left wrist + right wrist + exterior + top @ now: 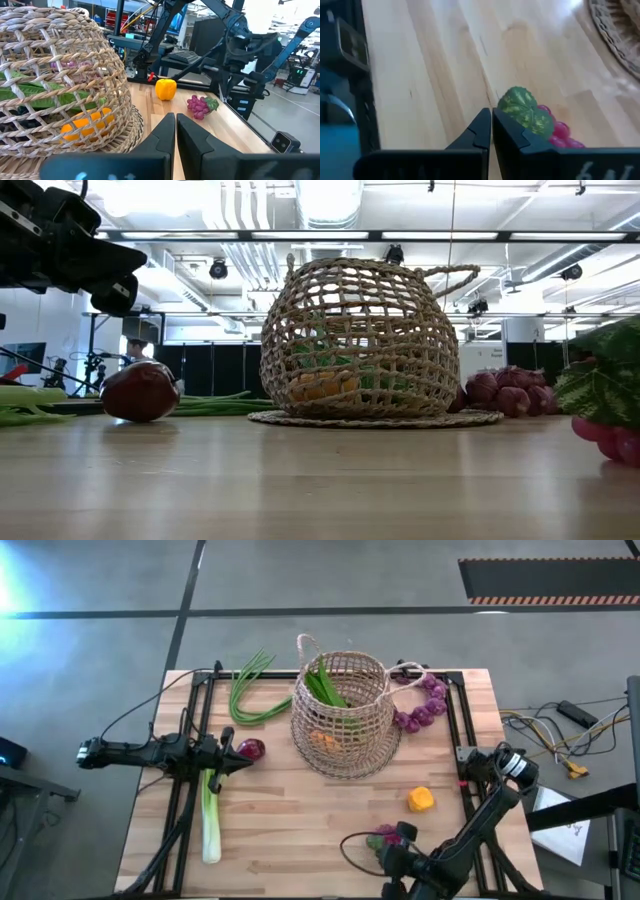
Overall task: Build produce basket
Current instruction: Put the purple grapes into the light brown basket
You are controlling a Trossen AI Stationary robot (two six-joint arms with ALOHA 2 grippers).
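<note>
At the middle of the table the basket is sitting upright on a flat woven disc, holding green leaves and something orange. The right gripper is hovering low at the near edge just beside a small grape bunch with a green leaf, its fingers pressed together on nothing; whether a tip is touching the leaf is hard to tell. The left gripper is waiting beside the red onion, jaws likewise pressed together and empty. A yellow pepper, a leek, green stalks and a string of purple bulbs are lying around the basket.
</note>
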